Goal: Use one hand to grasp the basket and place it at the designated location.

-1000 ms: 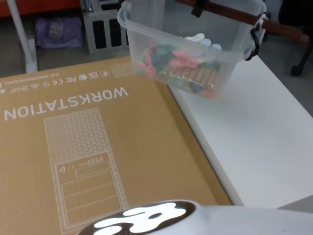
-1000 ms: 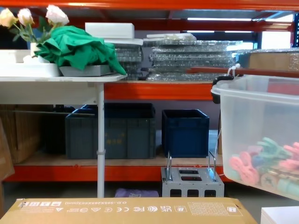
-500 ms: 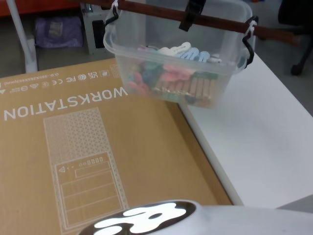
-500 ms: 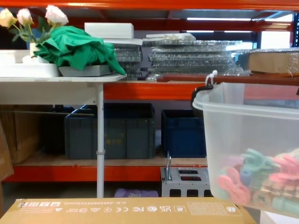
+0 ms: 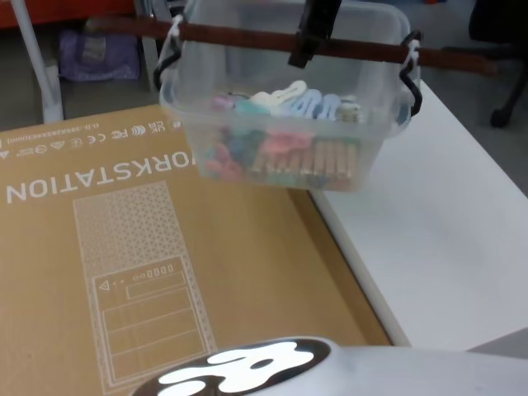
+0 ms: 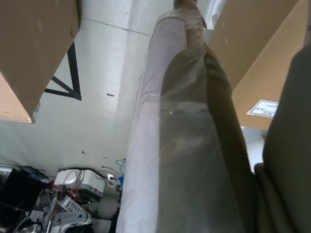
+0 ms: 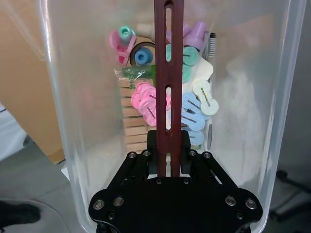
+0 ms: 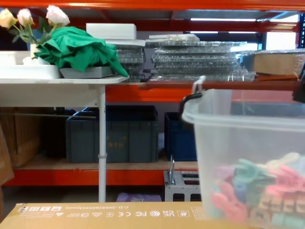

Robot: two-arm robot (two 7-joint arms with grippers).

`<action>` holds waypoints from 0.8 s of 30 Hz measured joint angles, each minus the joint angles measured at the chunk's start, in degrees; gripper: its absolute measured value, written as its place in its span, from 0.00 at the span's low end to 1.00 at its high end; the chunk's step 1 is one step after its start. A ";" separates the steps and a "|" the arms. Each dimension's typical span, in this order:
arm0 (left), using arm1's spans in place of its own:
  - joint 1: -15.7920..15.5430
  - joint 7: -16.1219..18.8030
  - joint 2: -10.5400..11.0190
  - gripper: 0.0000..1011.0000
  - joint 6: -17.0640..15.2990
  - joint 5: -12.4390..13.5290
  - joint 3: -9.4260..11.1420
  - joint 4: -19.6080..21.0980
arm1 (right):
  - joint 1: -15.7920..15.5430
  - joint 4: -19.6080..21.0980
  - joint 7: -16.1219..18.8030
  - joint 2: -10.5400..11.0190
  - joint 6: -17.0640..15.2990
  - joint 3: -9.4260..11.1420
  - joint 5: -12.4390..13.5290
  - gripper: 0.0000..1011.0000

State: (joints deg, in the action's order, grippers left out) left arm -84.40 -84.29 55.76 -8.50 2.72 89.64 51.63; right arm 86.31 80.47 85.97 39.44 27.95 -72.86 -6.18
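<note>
Right claw (image 7: 168, 160) clamped on reddish-brown bar handle (image 5: 247, 35), translucent basket (image 5: 177, 99) of clothes pegs (image 5: 280, 153) held aloft, over the boundary between cardboard box (image 5: 140, 247) and white desk (image 5: 429, 223).

The translucent basket (image 5: 191, 124) of coloured pegs (image 5: 285, 153) hangs by its reddish-brown bar handle (image 5: 239, 37), clamped by the right gripper (image 7: 168, 141).

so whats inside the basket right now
The basket holds clothes pegs: pink, blue and green plastic plus wooden ones. The handle and right gripper cover some; whatever lies under the pile is hidden.
</note>
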 joint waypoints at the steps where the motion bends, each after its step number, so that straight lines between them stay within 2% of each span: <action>1: 0.00 0.00 -0.01 0.00 0.00 -0.02 0.00 0.03 | 0.00 0.50 -0.01 -0.10 0.45 -0.07 0.25 0.23; 12: 0.00 0.00 0.00 0.00 0.00 -0.01 0.00 0.02 | 0.53 2.12 -0.66 -0.42 2.68 -1.31 1.55 0.23; 19: 0.00 0.00 0.00 0.00 0.00 -0.01 0.00 0.02 | 0.47 4.06 -1.78 -1.34 5.92 -2.21 2.40 0.23; 24: 0.00 0.00 0.00 0.00 0.00 -0.01 0.00 0.02 | 0.59 4.21 -1.89 -1.52 6.66 -2.69 2.90 0.23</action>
State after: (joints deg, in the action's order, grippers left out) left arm -84.40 -84.29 55.76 -8.50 2.71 89.64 51.66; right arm 86.90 84.68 84.09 37.92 34.60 -75.55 -3.28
